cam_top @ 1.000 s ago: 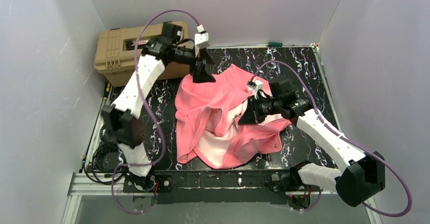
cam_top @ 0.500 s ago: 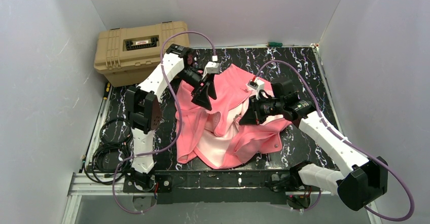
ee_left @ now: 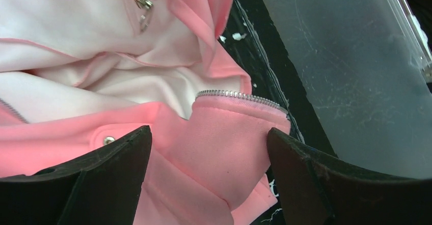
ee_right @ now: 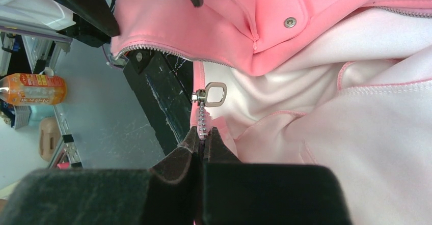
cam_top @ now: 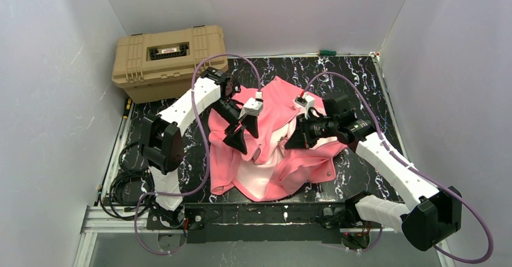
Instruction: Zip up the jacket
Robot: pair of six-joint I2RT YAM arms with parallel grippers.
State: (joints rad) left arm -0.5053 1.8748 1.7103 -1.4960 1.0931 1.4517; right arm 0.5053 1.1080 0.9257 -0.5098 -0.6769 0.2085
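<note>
We see the jacket [cam_top: 275, 158] lying crumpled in the middle of the black marbled table [cam_top: 362, 80], between the 2 arms and right next to the tan case [cam_top: 169, 52] at the far left corner. It lies open, with the pale lining [cam_top: 256, 179] showing between the 2 front panels, so we judge that none of the zipper is closed yet.

Our right gripper [ee_right: 204, 139] is pinched tight on the zipper tape [ee_right: 201, 120]. The silver slider [ee_right: 210, 95] sits just above its fingers, with the pull tab free. That gives us 1 side of the zipper in hand. Our left gripper [ee_left: 209, 143] hangs with its fingers spread wide and holds nothing. Framed between them lies the other front edge, its row of teeth [ee_left: 239, 97] folded over and a snap [ee_left: 108, 140] beside it.

What is left, as we judge it, is nearly all the work: take that second edge, bring its end to the slider, seat it, then draw the slider along the whole length. The 2 edges are apart and the fabric is bunched, so lining them up looks the harder part
</note>
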